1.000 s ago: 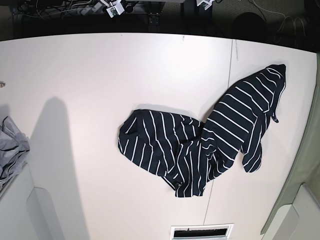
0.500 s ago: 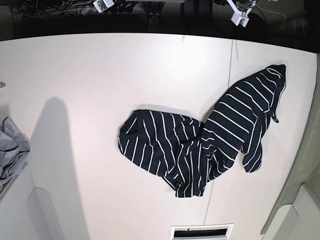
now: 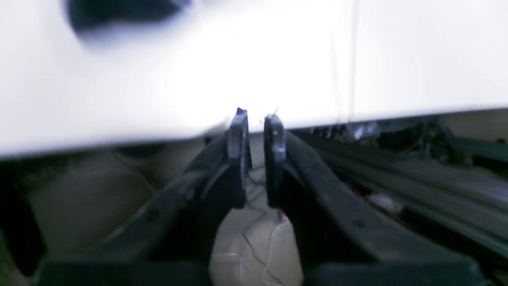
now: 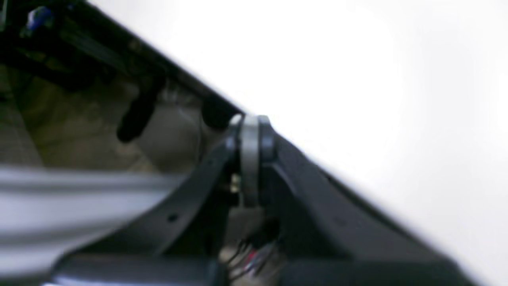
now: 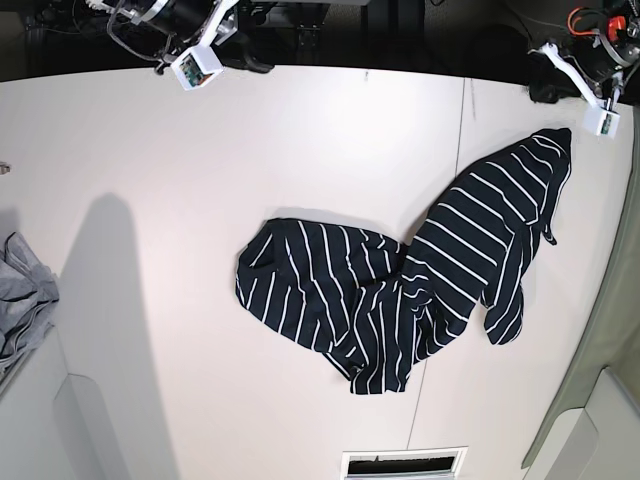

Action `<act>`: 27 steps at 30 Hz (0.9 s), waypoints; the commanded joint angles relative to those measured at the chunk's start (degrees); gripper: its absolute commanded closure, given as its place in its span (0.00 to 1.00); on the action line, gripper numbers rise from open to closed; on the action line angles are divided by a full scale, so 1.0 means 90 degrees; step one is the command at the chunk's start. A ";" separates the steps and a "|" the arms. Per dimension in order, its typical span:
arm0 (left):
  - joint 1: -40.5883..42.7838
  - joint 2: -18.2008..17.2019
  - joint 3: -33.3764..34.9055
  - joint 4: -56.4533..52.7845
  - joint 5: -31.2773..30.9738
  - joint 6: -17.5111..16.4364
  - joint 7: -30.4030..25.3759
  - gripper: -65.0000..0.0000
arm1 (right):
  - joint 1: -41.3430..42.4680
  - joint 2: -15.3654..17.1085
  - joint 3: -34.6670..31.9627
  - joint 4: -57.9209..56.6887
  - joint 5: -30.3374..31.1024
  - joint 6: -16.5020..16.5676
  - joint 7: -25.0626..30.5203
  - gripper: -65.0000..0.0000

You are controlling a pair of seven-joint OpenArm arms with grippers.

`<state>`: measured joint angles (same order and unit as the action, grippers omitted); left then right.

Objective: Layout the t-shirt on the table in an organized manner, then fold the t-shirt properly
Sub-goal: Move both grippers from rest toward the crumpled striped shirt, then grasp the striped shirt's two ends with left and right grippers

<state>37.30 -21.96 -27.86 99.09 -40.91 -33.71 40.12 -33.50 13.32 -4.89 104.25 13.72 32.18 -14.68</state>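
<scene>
Both arms are coming into the base view along the table's far edge, where a second ago there were only glimpses of them above the dark background: the right arm (image 5: 190, 35) is now reaching over the far left corner and the left arm (image 5: 585, 60) is hanging above the far right corner, close to the shirt's upper tip. The t-shirt (image 5: 400, 280) is lying crumpled on the white table (image 5: 150, 200), unchanged in shape, with one bunched lobe near the middle and a longer striped lobe running up toward the far right, crossing the thin dark seam. Neither arm is touching it. In its wrist view the left gripper (image 3: 256, 151) is showing a narrow gap between its fingers with nothing in it, so it is standing slightly parted and empty; the dark blur at the top left there is probably the shirt, though the picture is too smeared to be sure. The right gripper (image 4: 250, 159) is pressed fully closed on nothing. This is looking like the opening approach: spreading has not begun, and the left arm seems best placed to take the near tip first.
</scene>
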 commanded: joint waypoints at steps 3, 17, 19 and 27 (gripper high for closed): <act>-0.0068 -0.0340 -0.0063 0.0335 -0.0177 -0.0044 -0.0100 0.78 | 0.0522 -0.0019 0.0015 0.0117 0.0063 0.0019 0.0124 1.00; -0.1705 -0.1180 0.1202 -0.0002 0.0627 0.0775 -0.0539 0.49 | 0.3077 -0.0775 0.0017 -0.1651 -0.0576 -0.0605 0.0104 0.66; -0.2030 -0.1178 0.1552 -0.0114 0.0872 0.1018 -0.0595 0.49 | 0.3480 -0.0950 0.0017 -0.2040 -0.0801 -0.0605 0.0126 0.63; -0.3189 -0.1175 0.2650 -0.1107 0.1222 0.1178 -0.0755 0.48 | 0.4881 -0.1166 0.0019 -0.3099 -0.1455 -0.1226 0.0131 0.63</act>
<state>9.37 -31.55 -3.44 88.27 -29.45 -23.20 34.50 9.39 2.98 -4.80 75.44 0.12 21.23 -14.83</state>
